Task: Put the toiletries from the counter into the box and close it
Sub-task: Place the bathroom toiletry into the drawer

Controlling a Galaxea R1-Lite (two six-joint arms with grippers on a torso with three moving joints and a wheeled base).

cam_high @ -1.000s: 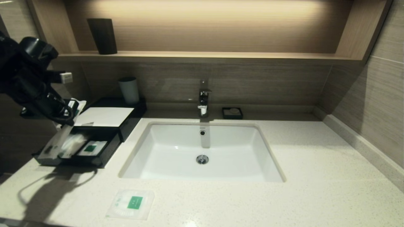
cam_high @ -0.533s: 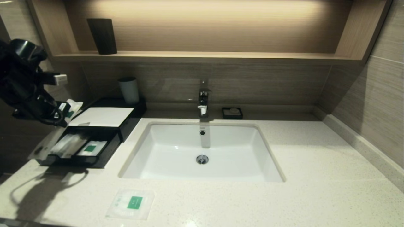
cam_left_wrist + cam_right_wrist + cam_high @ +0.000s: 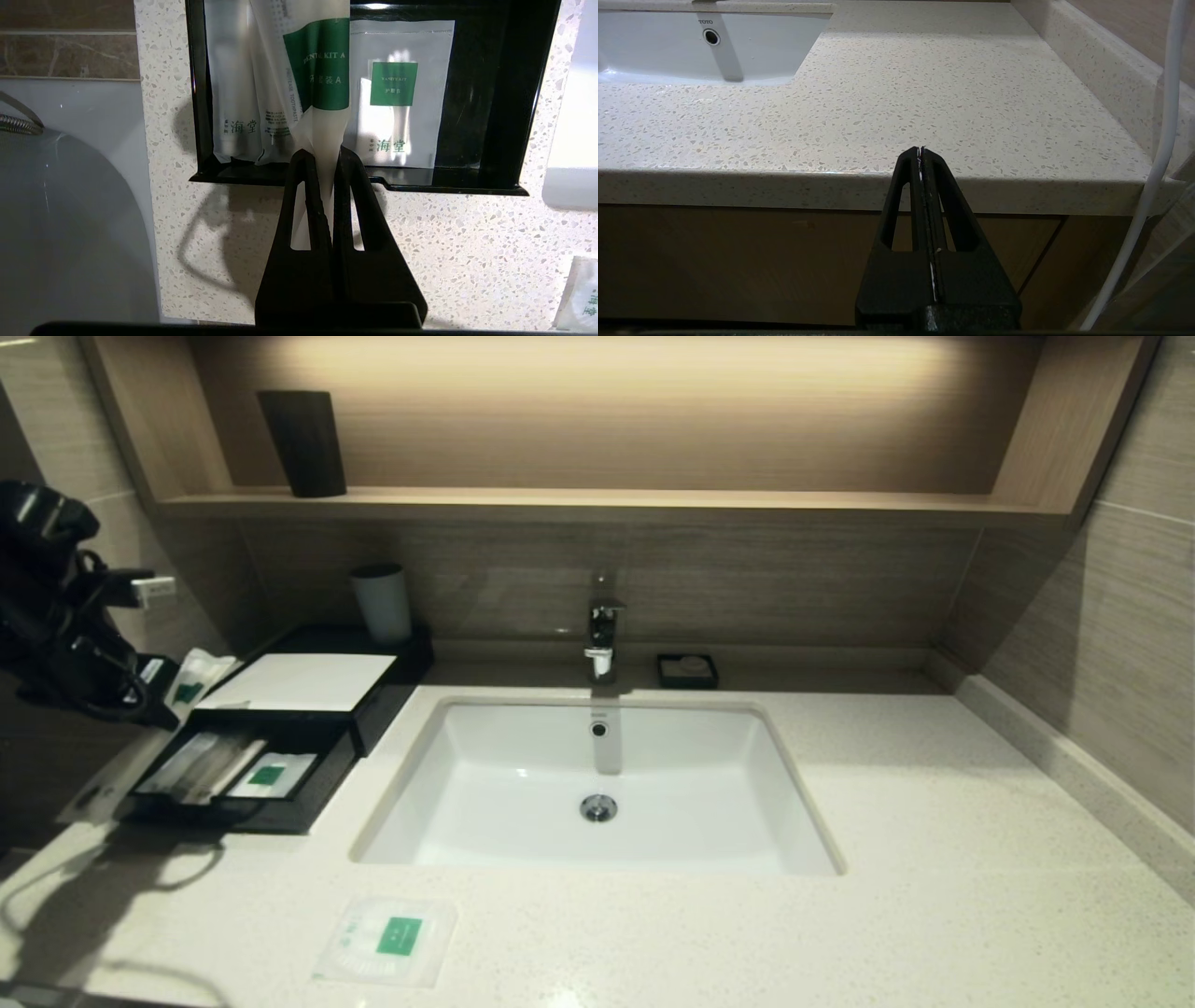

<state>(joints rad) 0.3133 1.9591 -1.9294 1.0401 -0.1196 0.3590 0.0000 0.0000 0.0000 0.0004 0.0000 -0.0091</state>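
Left gripper (image 3: 325, 156): fingers clamped on the long slim dental kit packet (image 3: 317, 70), holding it around its middle; in the head view the gripper (image 3: 154, 686) sits at about 9 o'clock of the scene, just to the left of the box.
Dental kit packet: pale, translucent, with a green label; in the head view (image 3: 193, 677) its upper end shows beside the box's white top panel, and in the left wrist view it hangs over the open drawer.
Box (image 3: 373, 705): glossy black with a white top panel (image 3: 303, 679), at 9 o'clock of the basin; its drawer (image 3: 495, 93) is pulled out.
Drawer contents: a square vanity kit packet (image 3: 397, 93) with a green label, plus pale sleeves (image 3: 233, 84) lying alongside.
Square packet on counter (image 3: 387, 941): flat, green label, at about 7 o'clock of the basin (image 3: 597, 784), near the front edge of the counter (image 3: 934, 859).
Right gripper (image 3: 920, 154): fingers pressed together, empty, parked low before the counter's front edge.
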